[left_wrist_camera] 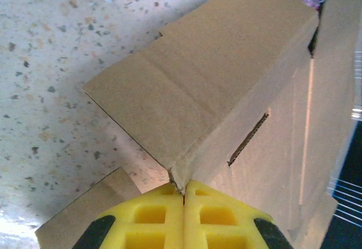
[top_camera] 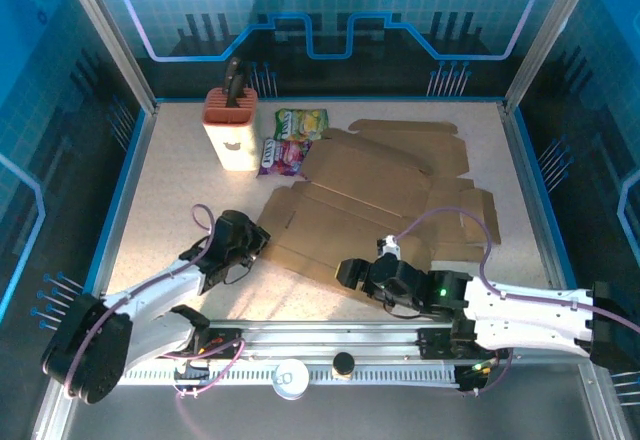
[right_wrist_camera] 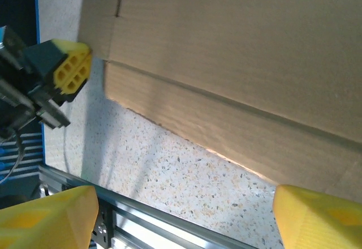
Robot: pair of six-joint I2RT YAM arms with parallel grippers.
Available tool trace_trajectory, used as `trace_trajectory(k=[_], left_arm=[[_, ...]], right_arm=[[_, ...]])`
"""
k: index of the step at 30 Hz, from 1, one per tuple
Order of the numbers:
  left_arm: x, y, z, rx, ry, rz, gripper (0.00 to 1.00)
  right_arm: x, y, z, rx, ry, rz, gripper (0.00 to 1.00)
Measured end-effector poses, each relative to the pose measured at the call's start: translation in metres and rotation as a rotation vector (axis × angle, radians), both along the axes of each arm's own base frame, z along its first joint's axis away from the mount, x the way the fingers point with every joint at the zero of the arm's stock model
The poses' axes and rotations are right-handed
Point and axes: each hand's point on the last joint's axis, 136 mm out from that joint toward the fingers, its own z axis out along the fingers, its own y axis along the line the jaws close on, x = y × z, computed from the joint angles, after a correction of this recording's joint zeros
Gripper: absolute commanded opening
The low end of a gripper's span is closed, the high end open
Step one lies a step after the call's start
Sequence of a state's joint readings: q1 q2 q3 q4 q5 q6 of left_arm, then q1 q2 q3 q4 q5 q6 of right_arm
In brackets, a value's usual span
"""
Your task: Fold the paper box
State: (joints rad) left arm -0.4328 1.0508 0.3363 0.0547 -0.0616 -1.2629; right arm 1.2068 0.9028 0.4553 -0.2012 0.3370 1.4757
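My left pincer point(left_wrist_camera: 182, 191) is clenched on the paper box point(left_wrist_camera: 226, 73). Its two yellow pads point(left_wrist_camera: 153, 218), blocky and moulded with square hollows, press flat together with the corner of a brown flap nipped between their tips. The flap rises tilted from the grip, matte and finely fibrous, with a soft crease across it. A narrow slot is cut in the panel just to its right, where the corrugated core shows. My right pincer point(right_wrist_camera: 184, 209) is released, its rounded yellow fingertips standing wide apart above the near edge of the same sheet. Beyond them a long flap runs along a straight score line and lies down on the table point(right_wrist_camera: 186, 164). From above, the box is a flat, unfolded cardboard blank, angular with tabs and notches, spread over the middle and right of the table. My left pincer is at its near-left corner and my right at its near edge. The table is pale and speckled like stone, with a ribbed aluminium rail point(top_camera: 330, 335) along its near side. At the far left stands a cream knife block point(top_camera: 230, 140) with an orange top and a black handle. Just right of it lie a glossy green-yellow snack packet point(top_camera: 302, 122) and a purple-red snack packet point(top_camera: 284, 156), the second just beside the cardboard's far-left edge.
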Motion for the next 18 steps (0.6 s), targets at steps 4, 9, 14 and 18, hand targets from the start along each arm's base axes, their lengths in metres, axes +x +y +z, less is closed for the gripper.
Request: trace_trajectory(k=[4, 9, 14, 18], left_arm=[[0.001, -0.001, 0.021, -0.043, -0.039, 0.015, 0.00], [0.007, -0.005, 0.046, -0.092, -0.074, 0.032, 0.00], [0.010, -0.010, 0.056, -0.125, -0.076, 0.038, 0.00], [0.012, -0.017, 0.064, -0.140, -0.084, 0.025, 0.00]], right_arm=[[-0.005, 0.004, -0.003, 0.064, 0.057, -0.063, 0.82], [-0.014, 0.020, 0.005, 0.178, 0.110, -0.134, 0.84], [-0.025, 0.035, 0.007, 0.268, 0.166, -0.200, 0.89], [-0.019, 0.043, 0.008, 0.329, 0.180, -0.271, 0.89]])
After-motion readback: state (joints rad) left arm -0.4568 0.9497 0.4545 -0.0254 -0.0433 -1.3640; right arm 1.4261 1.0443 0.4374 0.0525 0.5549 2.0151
